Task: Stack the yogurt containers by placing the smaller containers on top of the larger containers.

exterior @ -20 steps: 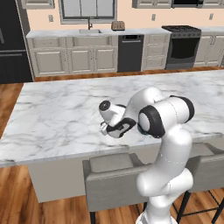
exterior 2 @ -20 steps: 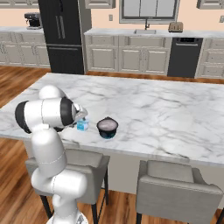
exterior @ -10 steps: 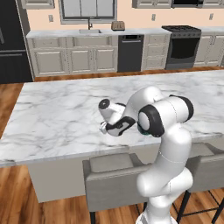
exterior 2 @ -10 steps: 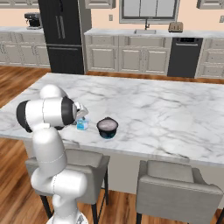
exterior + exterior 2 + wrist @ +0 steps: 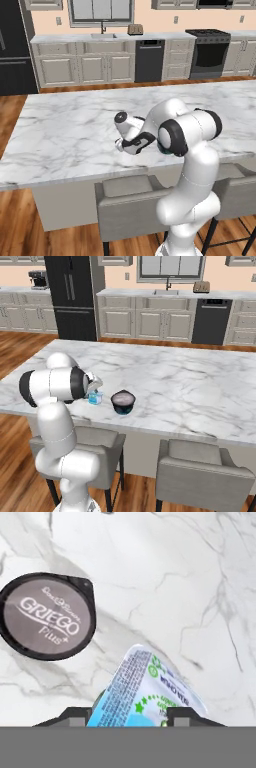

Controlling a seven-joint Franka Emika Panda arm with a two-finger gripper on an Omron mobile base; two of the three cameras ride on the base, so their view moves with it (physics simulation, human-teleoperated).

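On the marble island a translucent light-blue yogurt cup stands near the front edge. The wide dark tub with a pale grey top sits just to its right, apart from it. In the hand view the blue cup stands at an angle below my two open fingertips, whose pads do not press its sides. The dark tub, lid marked GRIEGO, lies at the upper left. My gripper comes down on the cup from above and is still open. In the left base view the gripper hangs low over the counter and my arm hides both containers.
Grey bar stools stand along the island's near edge, below my arm. Bare marble spreads to the left and behind the containers. Cabinets, a sink and an oven line the far wall.
The jaws are still open and have not closed on the blue cup. The arm has moved slightly and the dark tub has stayed where it was.
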